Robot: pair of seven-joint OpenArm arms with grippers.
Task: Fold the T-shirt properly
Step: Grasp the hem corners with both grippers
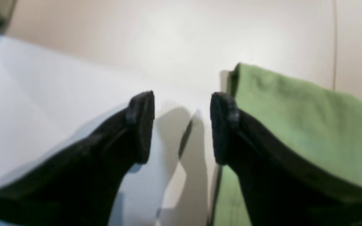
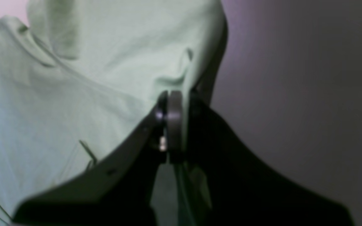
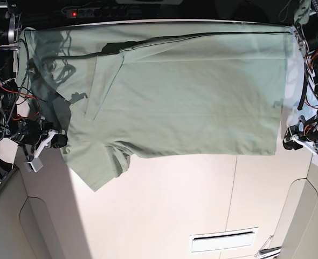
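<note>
The right gripper (image 2: 174, 125) is clenching the T-shirt (image 3: 191, 91) at its sleeve end; the left gripper (image 1: 182, 125) is hanging released just beside the hem, the shirt's long axis running between the 2 arms.

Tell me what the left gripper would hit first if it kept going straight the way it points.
Probably the bare pale tabletop: the open left gripper has nothing between its jaws, and the pale sage-green knit T-shirt lies just beside one finger. Depth is unclear.

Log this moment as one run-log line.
shirt: spread flat on table, part-folded | left gripper: open, empty, beside shirt edge | right gripper: shut on shirt
</note>
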